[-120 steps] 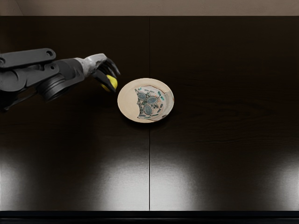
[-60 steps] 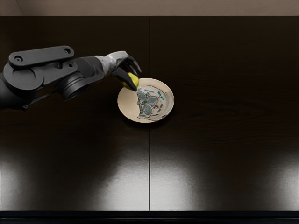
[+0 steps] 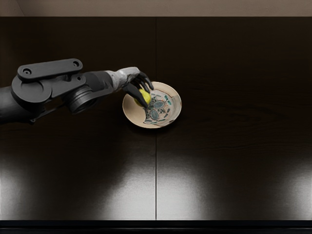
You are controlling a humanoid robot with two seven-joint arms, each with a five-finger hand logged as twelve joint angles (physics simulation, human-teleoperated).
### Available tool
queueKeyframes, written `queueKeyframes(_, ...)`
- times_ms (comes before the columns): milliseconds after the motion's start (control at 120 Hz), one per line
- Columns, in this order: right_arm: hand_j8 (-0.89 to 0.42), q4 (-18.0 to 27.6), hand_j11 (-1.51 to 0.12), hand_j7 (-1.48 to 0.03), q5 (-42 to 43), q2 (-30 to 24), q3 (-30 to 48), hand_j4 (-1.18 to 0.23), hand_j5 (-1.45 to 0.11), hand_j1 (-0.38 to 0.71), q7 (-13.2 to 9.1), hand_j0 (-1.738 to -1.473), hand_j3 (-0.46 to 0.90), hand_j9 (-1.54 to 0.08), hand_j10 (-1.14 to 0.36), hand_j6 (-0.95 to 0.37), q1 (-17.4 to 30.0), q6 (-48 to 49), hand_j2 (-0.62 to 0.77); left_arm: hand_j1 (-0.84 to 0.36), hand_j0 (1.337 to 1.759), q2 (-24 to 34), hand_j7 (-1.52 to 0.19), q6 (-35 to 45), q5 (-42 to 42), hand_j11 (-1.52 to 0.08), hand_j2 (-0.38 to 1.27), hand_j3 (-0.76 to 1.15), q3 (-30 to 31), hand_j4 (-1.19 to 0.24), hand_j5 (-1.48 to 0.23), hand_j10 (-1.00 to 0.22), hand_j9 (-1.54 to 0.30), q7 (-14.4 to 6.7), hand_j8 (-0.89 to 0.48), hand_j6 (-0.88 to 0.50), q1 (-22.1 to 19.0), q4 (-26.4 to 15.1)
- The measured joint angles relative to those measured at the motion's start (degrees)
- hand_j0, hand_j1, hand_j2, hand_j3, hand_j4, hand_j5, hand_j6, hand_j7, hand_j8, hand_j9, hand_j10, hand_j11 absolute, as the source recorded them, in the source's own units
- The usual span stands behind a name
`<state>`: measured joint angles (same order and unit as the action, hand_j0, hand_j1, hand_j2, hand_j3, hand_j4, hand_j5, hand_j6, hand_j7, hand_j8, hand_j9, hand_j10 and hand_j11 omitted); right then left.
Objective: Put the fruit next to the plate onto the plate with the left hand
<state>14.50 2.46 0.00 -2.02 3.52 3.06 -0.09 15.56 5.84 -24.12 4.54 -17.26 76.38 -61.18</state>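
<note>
— Dark wood, glossy, fills the foreground: the table [image 3: 219,170] throws back two pale patches of light. Behind them sits the painted plate [image 3: 176,105]. Where is the fruit?

— Over the plate's left part, in the left hand [image 3: 132,80]. The dark fingers [image 3: 146,83] curl round the yellow fruit [image 3: 145,96] from above and the sides. Whether it touches the plate or hangs just above it, this one slanted view does not settle.

— So what could spoil the job from here?

— The release, in my judgement. The fruit looks round and sits close to the left rim, not over the painted middle. Let go from any height, it may bounce or roll over the shallow lip and end up beside the plate on the table. A finger dragging as the hand opens could flick it the same way.

— And the plate itself?

— It looks light, and the surface looks slick. If the fingertips, or the left arm [image 3: 48,87] reaching in from the left edge, bear down on the rim, the plate may tip or slide. Beyond it the table runs dark to the pale wall [image 3: 156,7]. The right hand is nowhere in frame.
</note>
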Motion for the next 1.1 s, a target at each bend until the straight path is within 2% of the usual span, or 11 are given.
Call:
queueKeyframes(167, -0.02, 0.00, -0.02, -0.02, 0.00, 0.00, 0.00, -0.02, -0.02, -0.33, 0.00, -1.658, 0.00, -0.02, -0.02, -0.02, -0.01, 0.00, 0.00, -0.36, 1.657, 0.00, -0.87, -1.02, -0.01, -0.89, 0.54, 0.00, 0.18, -0.67, -0.89, -0.62, -0.88, 0.02, -0.48, -0.64, -0.01, 0.00)
queueKeyframes(267, -0.02, 0.00, -0.02, -0.02, 0.00, 0.00, 0.00, -0.02, -0.02, -0.33, 0.00, -1.658, 0.00, -0.02, -0.02, -0.02, 0.00, 0.00, 0.00, -0.32, 1.657, 0.00, -0.81, -1.12, -0.01, -0.82, 0.41, 0.00, 0.35, -0.62, -0.82, -0.62, -0.82, 0.03, -0.48, -0.62, -0.01, 0.01)
queueKeyframes(400, -0.02, 0.00, -0.02, -0.02, 0.00, 0.00, 0.00, -0.02, -0.02, -0.33, 0.00, -1.658, 0.00, -0.02, -0.02, -0.02, 0.00, 0.00, 0.00, -0.23, 1.658, 0.00, -0.68, -1.12, 0.03, -0.68, 0.26, 0.00, 0.45, -0.52, -0.68, -0.51, -0.68, 0.02, -0.45, -0.52, -0.01, 0.01)
queueKeyframes(517, -0.02, 0.00, -0.02, -0.02, 0.00, 0.00, 0.00, -0.02, -0.02, -0.33, 0.00, -1.658, 0.00, -0.02, -0.02, -0.02, 0.00, 0.00, 0.00, -0.10, 1.658, 0.09, -0.51, -1.11, 0.04, -0.51, 0.16, 0.00, 0.46, -0.39, -0.52, -0.39, -0.51, 0.03, -0.35, -0.39, 0.05, 0.01)
queueKeyframes(883, -0.02, 0.00, -0.02, -0.02, 0.00, 0.00, 0.00, -0.02, -0.02, -0.33, 0.00, -1.658, 0.00, -0.02, -0.02, -0.02, 0.00, 0.00, 0.00, 0.20, 1.658, 0.69, -0.16, -1.25, 0.04, -0.16, 0.04, 0.00, -1.22, -0.12, -0.16, -0.12, -0.16, 0.03, -0.12, -0.12, 0.94, -0.02)
queueKeyframes(983, -0.02, 0.00, -0.02, -0.02, 0.00, 0.00, 0.00, -0.02, -0.02, -0.33, 0.00, -1.658, 0.00, -0.02, -0.02, -0.02, -0.01, 0.00, 0.00, 0.26, 1.658, 2.64, -0.10, -3.33, 0.06, -0.10, 0.03, 0.00, -3.08, -0.08, -0.10, -0.08, -0.10, 0.08, -0.08, -0.08, 1.05, -0.47)
queueKeyframes(1100, -0.02, 0.00, -0.02, -0.02, 0.00, 0.00, 0.00, -0.02, -0.02, -0.33, 0.00, -1.658, 0.00, -0.02, -0.02, -0.02, 0.00, 0.00, 0.00, 0.29, 1.658, 9.49, -0.06, -9.51, 2.09, -0.06, 0.02, 0.00, -6.93, -0.05, -0.06, -0.05, -0.06, 0.08, -0.05, -0.05, 0.79, -1.00)
